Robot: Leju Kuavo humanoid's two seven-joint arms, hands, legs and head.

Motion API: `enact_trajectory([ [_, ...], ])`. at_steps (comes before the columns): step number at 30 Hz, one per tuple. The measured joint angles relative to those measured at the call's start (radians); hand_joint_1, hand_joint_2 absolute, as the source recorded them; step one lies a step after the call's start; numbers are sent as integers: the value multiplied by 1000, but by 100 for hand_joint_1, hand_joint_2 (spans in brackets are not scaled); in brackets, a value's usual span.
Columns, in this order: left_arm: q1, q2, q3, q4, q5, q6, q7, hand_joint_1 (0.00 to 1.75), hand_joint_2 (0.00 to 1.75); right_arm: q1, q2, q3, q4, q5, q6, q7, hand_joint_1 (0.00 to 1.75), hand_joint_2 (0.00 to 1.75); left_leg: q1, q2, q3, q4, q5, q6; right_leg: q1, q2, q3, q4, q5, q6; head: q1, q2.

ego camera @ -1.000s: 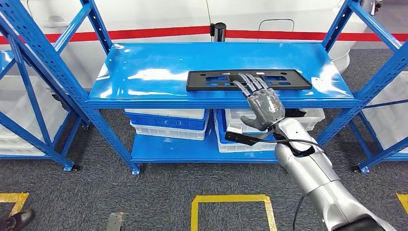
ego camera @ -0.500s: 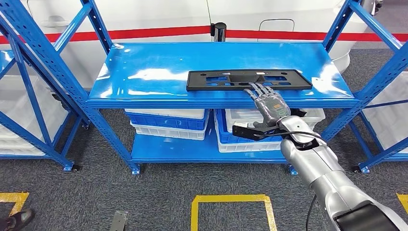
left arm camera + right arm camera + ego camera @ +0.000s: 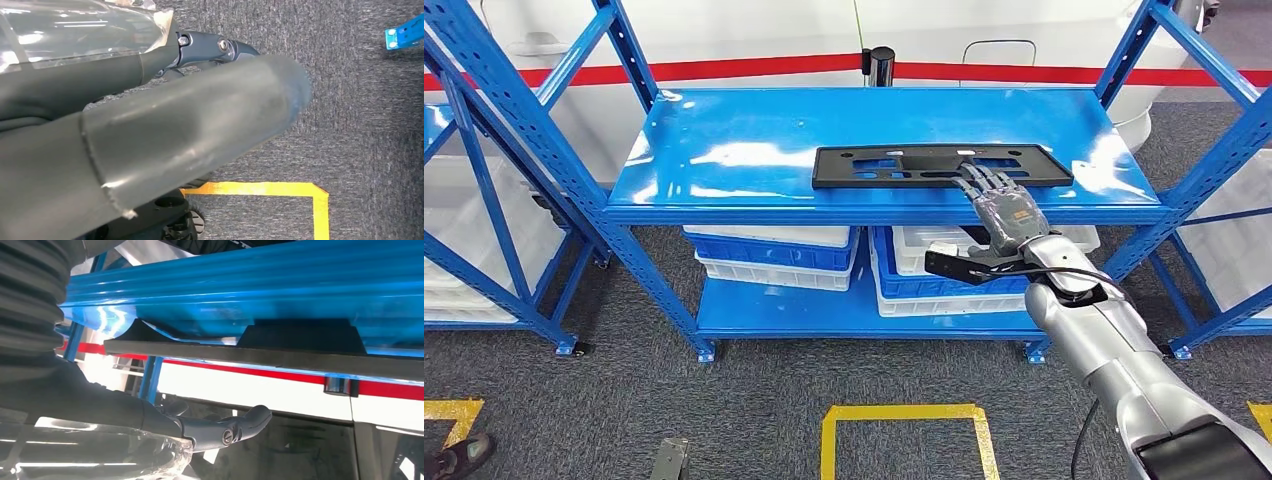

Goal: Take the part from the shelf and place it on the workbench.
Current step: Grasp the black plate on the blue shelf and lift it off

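The part (image 3: 941, 165), a long flat black plate with cut-out slots, lies flat on the top board of the blue shelf (image 3: 754, 150), near the front edge and right of the middle. The right robot hand (image 3: 1002, 212) reaches up over that front edge with its palm down; its dark fingers (image 3: 984, 182) are stretched out side by side and hover above the near edge of the part, right of its centre, not touching it. In the right wrist view the part (image 3: 250, 352) shows edge-on as a dark strip against the blue board. The left robot hand (image 3: 150, 130) hangs over the grey carpet (image 3: 360, 100) beside a yellow floor marking (image 3: 280, 189); whether it is spread or curled I cannot tell. Below the top board, white and blue bins (image 3: 774, 255) sit on the lower shelf level.
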Motion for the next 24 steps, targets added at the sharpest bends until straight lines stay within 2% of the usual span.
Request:
enact_trajectory([
  [3, 0, 1, 0, 1, 0, -1, 3, 0, 0, -4, -5, -4, -12, -6, -3, -5, 0, 175, -1, -1, -5, 2, -1, 4, -4, -2, -1, -2, 2, 4, 0, 0],
  [4, 0, 2, 0, 1, 0, -2, 3, 0, 0, -6, -6, -5, -16, -7, -3, -6, 0, 175, -1, -2, -8, 1, 0, 8, -5, -2, 0, 1, 6, 8, 0, 0],
  [6, 0, 4, 0, 1, 1, -4, 3, 0, 0, -12, -9, -7, -24, -9, -2, -7, 0, 175, 3, -5, -7, -10, -3, 23, -4, -2, -6, 14, 12, 18, 0, 0],
  [7, -1, 4, 0, 1, 2, -4, 2, 0, 0, -16, -10, -8, -27, -9, -1, -8, 0, 175, 6, -9, -2, -17, -4, 32, -3, 3, -17, 33, 10, 19, 2, 0],
  [8, -2, 4, 0, 1, 2, -4, 1, 0, 0, -20, -12, -10, -29, -10, 1, -8, 0, 175, 8, -12, 4, -22, -7, 40, -3, 11, -39, 64, -1, 16, 3, 0],
  [10, -3, 4, 1, 1, 4, -3, -2, 0, 0, -26, -15, -11, -31, -11, 3, -9, 0, 175, 10, -17, 14, -26, -10, 48, -4, 30, -114, 178, -39, 9, 8, -1],
  [12, -2, 2, 1, 1, 7, -2, -2, 0, 0, -26, -19, -11, -30, -10, 5, -12, 0, 175, 11, -24, 19, -25, -14, 46, -5, 40, -190, 286, -65, 11, 10, 0],
  [13, -1, 1, 1, 1, 9, -2, -3, 0, 0, -24, -20, -10, -30, -10, 5, -13, 0, 175, 12, -28, 23, -25, -18, 43, -5, 41, -207, 297, -58, 18, 11, 0],
  [14, 1, 0, 1, 1, 11, -1, -4, 0, 0, -23, -20, -10, -29, -10, 4, -14, 0, 175, 14, -32, 30, -24, -24, 38, -8, 42, -204, 270, -34, 28, 11, 0],
  [16, 2, 0, 1, 1, 13, 0, -6, 0, 0, -22, -21, -10, -29, -11, 3, -14, 0, 175, 20, -37, 48, -21, -40, 23, -15, 43, -155, 135, 41, 56, 12, 0],
  [17, 2, 1, 2, 2, 13, 0, -8, 0, 0, -22, -21, -10, -27, -11, 3, -14, 0, 175, 22, -39, 56, -18, -50, 14, -16, 44, -131, 74, 59, 57, 13, 0],
  [18, 2, 2, 2, 2, 13, 1, -9, 0, 0, -21, -21, -9, -26, -10, 2, -14, 0, 175, 22, -40, 59, -17, -59, 5, -15, 45, -113, 35, 67, 49, 15, 0],
  [20, 2, 3, 2, 3, 13, 5, -9, 0, 0, -19, -21, -7, -24, -8, 1, -14, 0, 175, 23, -41, 62, -9, -70, -6, -10, 47, -100, 21, 50, 12, 12, 0],
  [21, 2, 4, 2, 3, 14, 6, -10, 0, 0, -18, -21, -6, -24, -7, 0, -14, 0, 175, 23, -40, 56, 3, -67, -10, -10, 48, -91, 22, 48, -1, 9, 0],
  [22, 2, 5, 2, 3, 14, 8, -10, 0, 0, -19, -22, -6, -25, -6, 0, -14, 0, 175, 25, -35, 39, 35, -53, -14, -11, 49, -82, 22, 42, -12, 7, 0],
  [23, 0, 5, 2, 3, 14, 9, -10, 0, 0, -21, -22, -7, -26, -6, -1, -14, 0, 175, 27, -29, 5, 89, -34, -20, -12, 49, -70, 20, 34, -20, 6, 0],
  [24, 0, 6, 2, 3, 14, 10, -10, 0, 0, -22, -22, -7, -27, -6, -1, -14, 0, 175, 29, -21, -46, 159, -20, -27, -12, 50, -56, 17, 24, -26, 6, 0],
])
